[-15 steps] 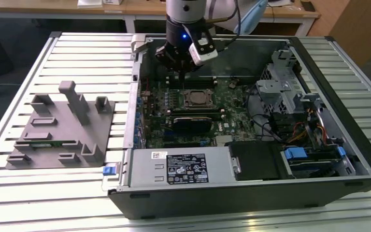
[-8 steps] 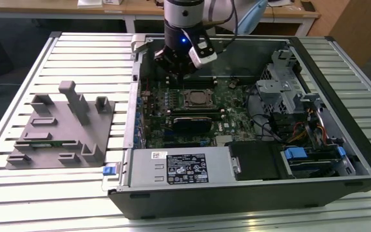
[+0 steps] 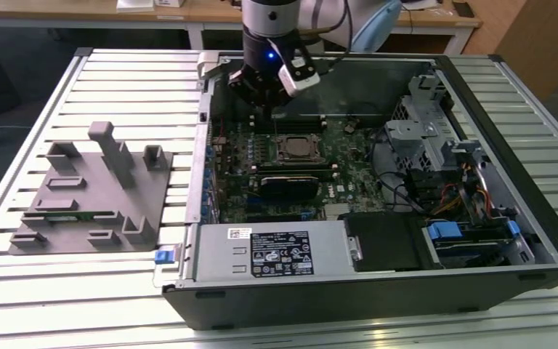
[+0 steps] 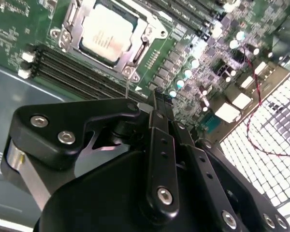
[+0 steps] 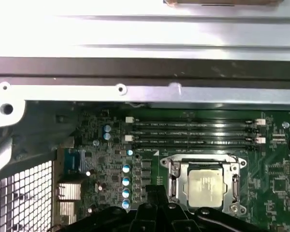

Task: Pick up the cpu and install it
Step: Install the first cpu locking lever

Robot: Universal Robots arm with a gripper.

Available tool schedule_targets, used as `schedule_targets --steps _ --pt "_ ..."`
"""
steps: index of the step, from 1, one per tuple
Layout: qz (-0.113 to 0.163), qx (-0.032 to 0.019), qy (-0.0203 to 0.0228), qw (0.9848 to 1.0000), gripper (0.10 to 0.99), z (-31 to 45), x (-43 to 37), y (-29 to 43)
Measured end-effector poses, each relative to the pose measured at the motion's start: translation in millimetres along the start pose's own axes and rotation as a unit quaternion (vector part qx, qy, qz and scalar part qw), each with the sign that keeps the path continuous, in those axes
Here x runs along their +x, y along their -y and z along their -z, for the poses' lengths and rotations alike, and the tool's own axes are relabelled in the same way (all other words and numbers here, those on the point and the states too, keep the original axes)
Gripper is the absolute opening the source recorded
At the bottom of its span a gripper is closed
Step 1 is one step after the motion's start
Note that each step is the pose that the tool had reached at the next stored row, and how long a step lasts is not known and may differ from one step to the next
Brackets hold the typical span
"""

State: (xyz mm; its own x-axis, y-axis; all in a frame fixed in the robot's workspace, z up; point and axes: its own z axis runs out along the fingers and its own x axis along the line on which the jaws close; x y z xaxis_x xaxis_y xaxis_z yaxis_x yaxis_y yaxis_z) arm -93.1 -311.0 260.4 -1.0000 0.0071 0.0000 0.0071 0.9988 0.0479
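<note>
The cpu [image 4: 108,31], a small square chip with a silvery top, lies flat inside the metal-framed socket [image 4: 137,50] on the green motherboard. It also shows in the first wrist view as the cpu [image 5: 205,186] and in the exterior view as the cpu [image 3: 296,149]. My black gripper [image 3: 259,107] hangs above the board, just beyond the socket's far side and toward the exterior view's left. Its fingers [image 4: 156,104] stand together, shut, with nothing between them. The gripper [image 5: 154,192] is apart from the chip.
The open computer case [image 3: 540,218] walls in the motherboard. Memory slots [image 5: 193,133] run beside the socket, a power supply [image 3: 269,251] sits at the near side, and drive bays with cables [image 3: 444,160] are at the right. A grey plastic fixture [image 3: 95,196] stands on the slatted table at the left.
</note>
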Motion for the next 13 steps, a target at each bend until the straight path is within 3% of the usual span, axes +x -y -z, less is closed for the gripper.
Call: schedule_targets --steps 7,13 --pt "0.002 0.0 -0.0001 1.0 0.106 -1.8 0.8 -13.7" --pt "0.007 0.0 -0.0003 1.0 0.106 -3.5 -2.3 -17.6"
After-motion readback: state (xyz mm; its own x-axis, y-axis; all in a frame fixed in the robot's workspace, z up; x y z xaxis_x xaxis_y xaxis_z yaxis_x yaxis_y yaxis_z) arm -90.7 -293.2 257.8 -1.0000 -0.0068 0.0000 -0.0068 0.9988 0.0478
